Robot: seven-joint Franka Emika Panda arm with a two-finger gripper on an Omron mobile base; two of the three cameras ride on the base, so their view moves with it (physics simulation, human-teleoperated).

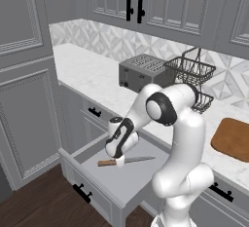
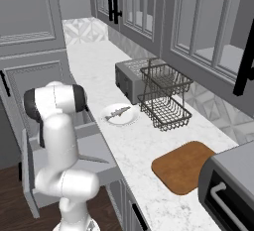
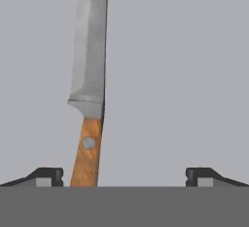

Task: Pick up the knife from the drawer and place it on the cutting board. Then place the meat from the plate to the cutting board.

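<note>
The knife (image 3: 89, 89) lies flat on the grey floor of the open drawer (image 1: 127, 183), its wooden handle toward the hand and its blade running away from it. You are dealing with a slim, stiff, light thing: the metal blade looks slick and thin-edged, so the handle is the place to take hold, across its width near the rivet (the wood should give the fingers more bite than steel). Lying this flat, it leaves little to get under, so expect the tips to have to reach right down to the drawer floor.

The gripper (image 3: 124, 176) hangs just above it with its jaws spread wide and nothing between them; the handle sits close to one fingertip rather than centred in the gap.

Out on the counter, the meat (image 2: 118, 111) rests on the white plate (image 2: 130, 121), well apart from the cutting board (image 2: 184, 167), which is bare.

From the right base view you cannot see the knife's handle behind the arm, and the butt of the handle is cut off in the hand view.
</note>
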